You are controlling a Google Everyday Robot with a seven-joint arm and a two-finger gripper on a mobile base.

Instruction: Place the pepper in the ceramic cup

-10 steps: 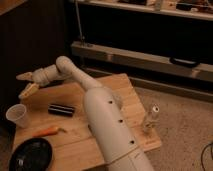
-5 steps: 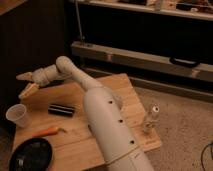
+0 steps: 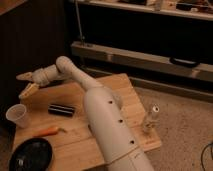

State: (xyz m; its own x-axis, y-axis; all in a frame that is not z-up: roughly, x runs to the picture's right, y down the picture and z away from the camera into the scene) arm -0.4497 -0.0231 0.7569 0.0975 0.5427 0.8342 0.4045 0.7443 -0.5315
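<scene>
Tool point(image 3: 26, 84) over the far-left corner of the wooden surface point(image 3: 127, 97) — fingers spread, released, gripping nothing. Pepper point(image 3: 47, 132) flat on the boards, between black cylinder point(image 3: 61, 109) and black round dish point(image 3: 31, 155). Ceramic cup point(image 3: 16, 116) upright near the left edge — close to the pepper, not touching.

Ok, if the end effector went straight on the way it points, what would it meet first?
Probably nothing on the table: the end effector, open above its far corner, points outward past the edge. The ceramic cup sits nearer the camera, seemingly off that line.
</scene>
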